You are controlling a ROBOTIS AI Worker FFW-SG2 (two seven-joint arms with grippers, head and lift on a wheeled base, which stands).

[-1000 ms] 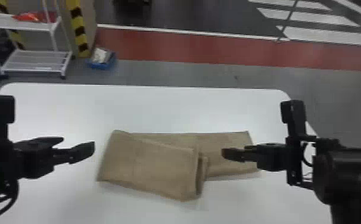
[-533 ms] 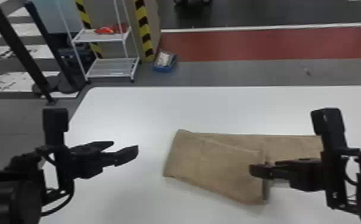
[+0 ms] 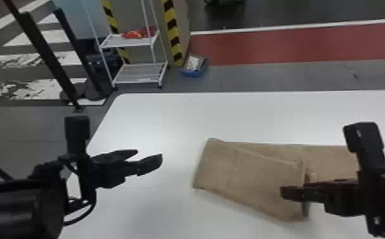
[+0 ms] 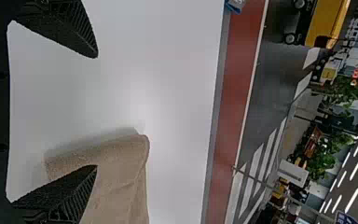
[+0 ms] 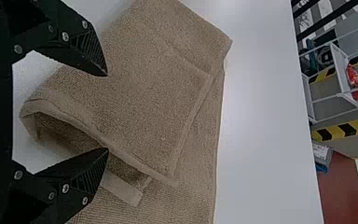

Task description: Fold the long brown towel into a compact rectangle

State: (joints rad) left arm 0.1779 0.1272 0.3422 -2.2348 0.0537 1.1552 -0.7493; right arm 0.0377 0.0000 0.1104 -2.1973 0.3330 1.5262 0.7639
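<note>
Towel (image 3: 258,181) lies partly folded on the table (image 3: 169,124). Left gripper (image 3: 149,155) and right gripper (image 3: 287,193) each spread 2 fingers.

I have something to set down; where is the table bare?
The white table is bare between the towel and the far edge, and between the towel and the left gripper. It is crowded around the fold's right end, by the right gripper.
</note>
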